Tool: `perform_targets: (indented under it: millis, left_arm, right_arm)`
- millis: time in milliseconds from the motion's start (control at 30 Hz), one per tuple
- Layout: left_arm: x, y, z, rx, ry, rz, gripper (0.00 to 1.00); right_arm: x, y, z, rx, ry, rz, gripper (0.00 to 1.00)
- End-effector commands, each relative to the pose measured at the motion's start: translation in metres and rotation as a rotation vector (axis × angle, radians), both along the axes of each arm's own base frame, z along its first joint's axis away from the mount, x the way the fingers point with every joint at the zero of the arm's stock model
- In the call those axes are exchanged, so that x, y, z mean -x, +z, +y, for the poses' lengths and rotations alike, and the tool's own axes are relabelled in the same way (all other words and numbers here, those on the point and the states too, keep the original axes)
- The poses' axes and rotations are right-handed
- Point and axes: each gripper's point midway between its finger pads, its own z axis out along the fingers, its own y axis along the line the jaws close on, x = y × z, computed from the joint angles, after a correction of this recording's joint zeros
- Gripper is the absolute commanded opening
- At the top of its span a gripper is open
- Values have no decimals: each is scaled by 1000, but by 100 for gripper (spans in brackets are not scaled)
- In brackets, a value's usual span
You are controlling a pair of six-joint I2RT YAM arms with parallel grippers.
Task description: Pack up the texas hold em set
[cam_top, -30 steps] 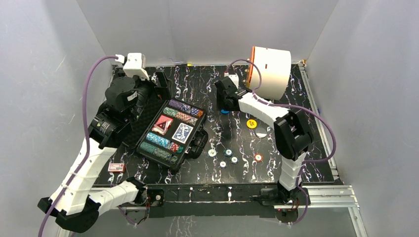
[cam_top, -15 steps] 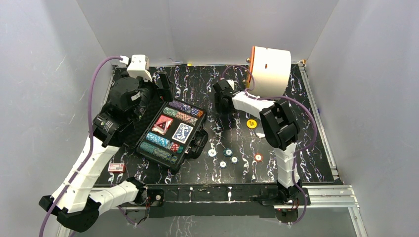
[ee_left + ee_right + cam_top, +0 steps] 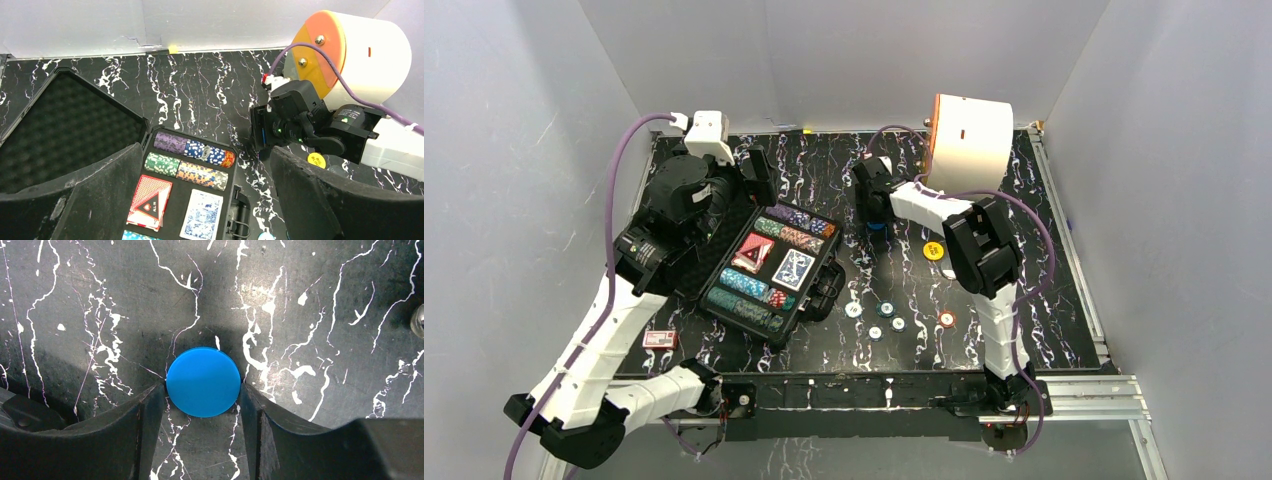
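The black case [image 3: 816,292] lies open at centre left, its foam lid [image 3: 60,125] folded out to the left. In it are rows of chips [image 3: 796,230], a red deck [image 3: 752,252] and a blue deck [image 3: 793,268]. My left gripper [image 3: 752,178] hovers open and empty over the case's far end; its wrist view shows the wide-apart fingers [image 3: 100,195]. My right gripper [image 3: 874,208] points down at the table, and its fingertips [image 3: 150,405] touch both sides of a flat blue round button [image 3: 203,382]. Several loose chips [image 3: 886,310] lie right of the case.
A large white cylinder [image 3: 972,145] with an orange face stands at the back right, close behind the right arm. A yellow button [image 3: 934,250] and another round button [image 3: 952,268] lie beneath that arm. A small red box [image 3: 660,339] lies near the front left edge.
The right arm has folded in, its elbow swinging left, and the gripper has settled round the blue button. The left gripper has barely moved.
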Motion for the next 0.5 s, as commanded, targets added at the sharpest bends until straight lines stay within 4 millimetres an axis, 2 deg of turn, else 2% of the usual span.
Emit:
perform_targets:
  millis: [0, 167, 267, 367, 467]
  left_arm:
    - [3, 11, 1, 24, -9, -26, 98]
    - [3, 10, 1, 18, -7, -22, 98]
    - [3, 10, 1, 17, -6, -21, 99]
    - [3, 10, 1, 17, -6, -21, 98]
    - [2, 10, 0, 18, -11, -21, 98]
  right_arm:
    - [2, -30, -14, 52, -22, 54, 66]
    - [0, -41, -16, 84, -6, 69, 68]
    - [2, -42, -16, 83, -2, 72, 61]
    - [3, -35, -17, 82, -6, 63, 49]
    - [2, -15, -14, 76, -5, 25, 47]
